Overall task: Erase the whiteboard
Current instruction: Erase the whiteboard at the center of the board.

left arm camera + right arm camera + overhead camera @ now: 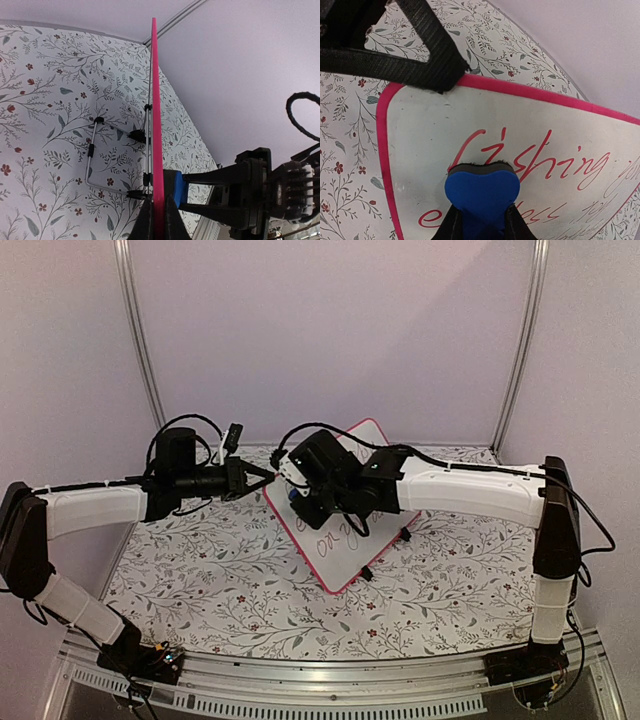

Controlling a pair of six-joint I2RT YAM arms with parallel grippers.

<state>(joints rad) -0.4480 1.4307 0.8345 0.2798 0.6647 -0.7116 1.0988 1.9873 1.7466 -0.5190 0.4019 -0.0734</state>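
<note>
Reaching sideways, the left pincer clenches the tilted whiteboard by its edge. The right pincer presses its grasped eraser against red writing.

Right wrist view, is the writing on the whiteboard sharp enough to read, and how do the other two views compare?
Right wrist view: even light, the red word "fishing" on the whiteboard reads sharply; the blue eraser near the lens is slightly soft. Left wrist view: board edge-on, no writing visible. Top external view: dim, purplish, writing small and partly hidden by the right arm.
</note>
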